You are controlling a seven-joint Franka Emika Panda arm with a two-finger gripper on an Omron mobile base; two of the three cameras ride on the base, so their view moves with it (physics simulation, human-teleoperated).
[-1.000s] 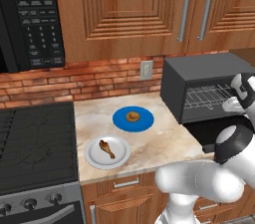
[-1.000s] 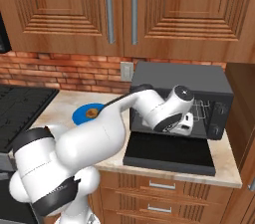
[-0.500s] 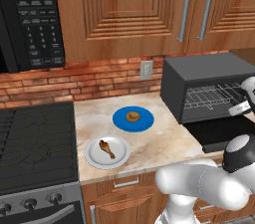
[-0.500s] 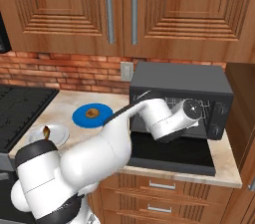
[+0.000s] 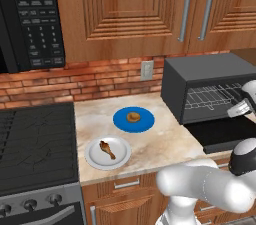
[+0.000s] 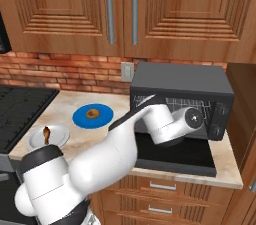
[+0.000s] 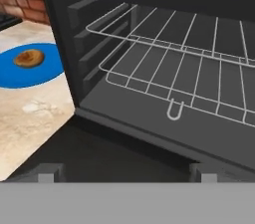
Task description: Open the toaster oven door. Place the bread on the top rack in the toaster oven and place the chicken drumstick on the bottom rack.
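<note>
The toaster oven [image 5: 200,76] [image 6: 180,81] stands at the right of the counter. Its door [image 5: 220,131] [image 6: 175,154] [image 7: 114,153] lies folded down flat. Two silver wire racks, the top rack [image 7: 174,29] and the bottom rack [image 7: 174,86], are bare. My gripper [image 7: 124,172] hovers just over the lowered door facing the oven mouth, open, with nothing between its fingertips [image 7: 50,170]. The hand [image 5: 245,104] [image 6: 192,119] sits in front of the opening. The bread [image 5: 133,117] [image 6: 92,114] [image 7: 29,57] rests on a blue plate [image 5: 120,121]. The chicken drumstick [image 5: 106,149] [image 6: 46,133] lies on a white plate [image 5: 92,159].
A black microwave [image 5: 30,14] hangs at upper left over a dark stovetop [image 5: 35,144]. Wooden cabinets [image 5: 150,9] run above the brick wall. The marble counter [image 5: 165,141] ends close in front of both plates.
The jaws have spread to fully open. The hand has drifted slightly lower and to the right in front of the oven mouth. Door, bread and drumstick are unmoved.
</note>
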